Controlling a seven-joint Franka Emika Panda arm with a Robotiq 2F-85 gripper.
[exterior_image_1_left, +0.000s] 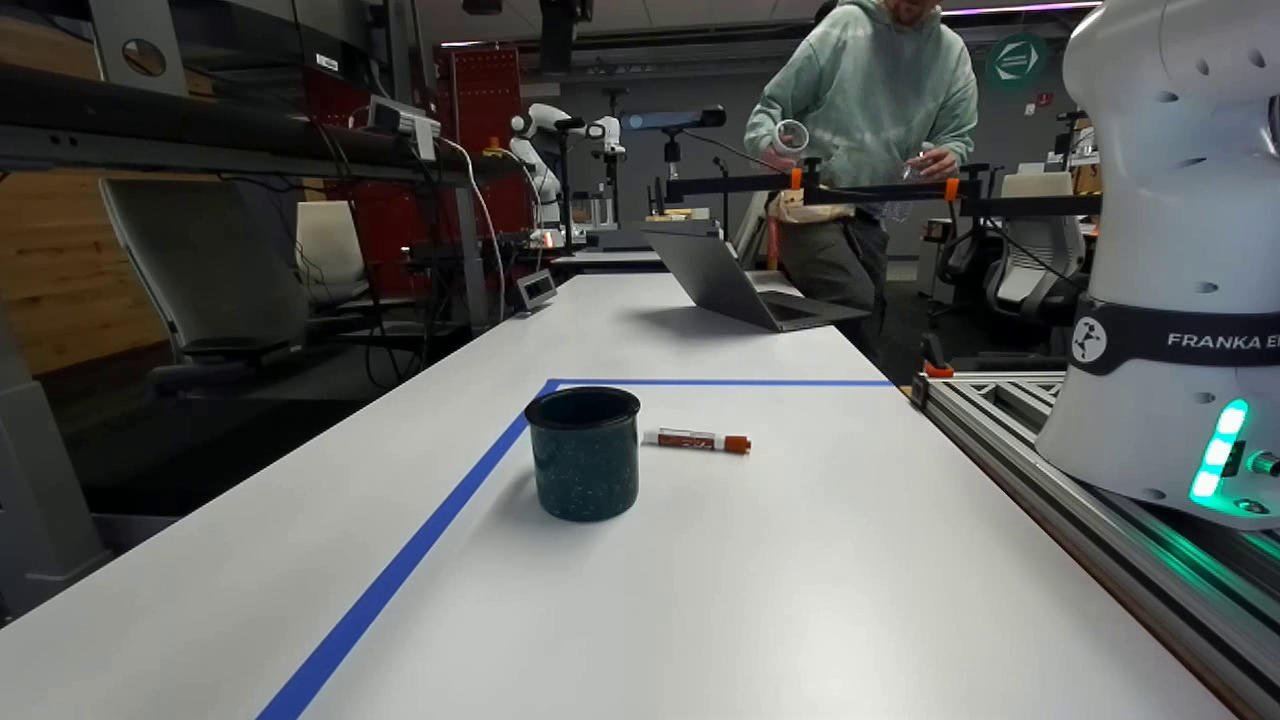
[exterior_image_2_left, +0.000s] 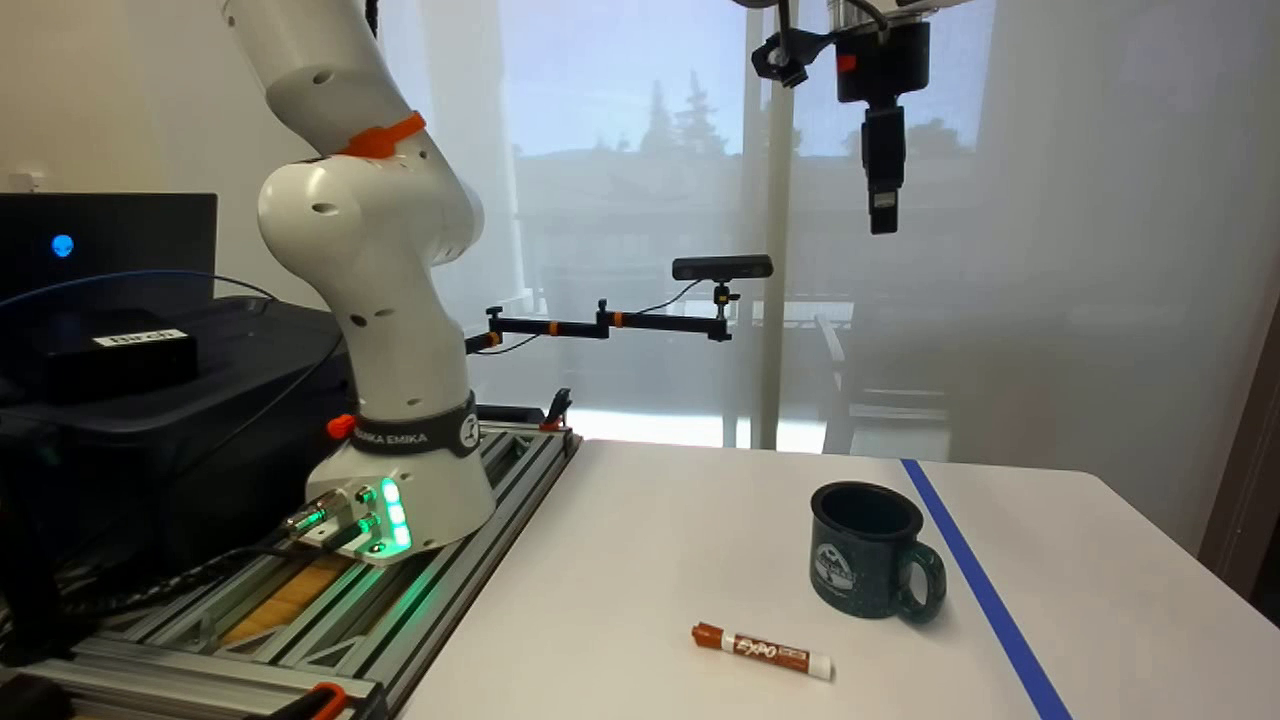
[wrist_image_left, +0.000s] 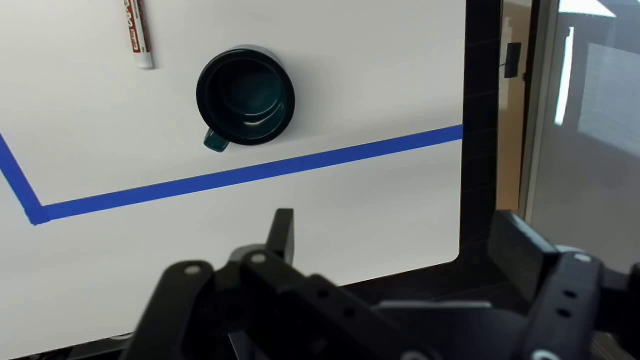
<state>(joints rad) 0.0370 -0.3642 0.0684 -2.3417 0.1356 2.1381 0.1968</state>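
My gripper (wrist_image_left: 397, 235) is open in the wrist view, its two fingers wide apart with nothing between them. In an exterior view the gripper (exterior_image_2_left: 883, 215) hangs high above the table, touching nothing. Below it, a dark green speckled mug (exterior_image_2_left: 866, 555) stands upright on the white table, handle turned toward the blue tape. Seen from above, the mug (wrist_image_left: 246, 96) shows a vacant inside. A brown Expo marker (exterior_image_2_left: 762, 652) with a white end lies on its side near the mug, apart from it; the wrist view cuts off part of the marker (wrist_image_left: 137, 35).
Blue tape (wrist_image_left: 250, 173) runs along the white table (exterior_image_1_left: 780, 560) beside the mug. A laptop (exterior_image_1_left: 740, 285) stands further along, and a person (exterior_image_1_left: 870, 120) is behind it. A camera on a black bar (exterior_image_2_left: 660, 322) extends beside the robot base. A window blind (exterior_image_2_left: 640, 200) hangs beyond the table.
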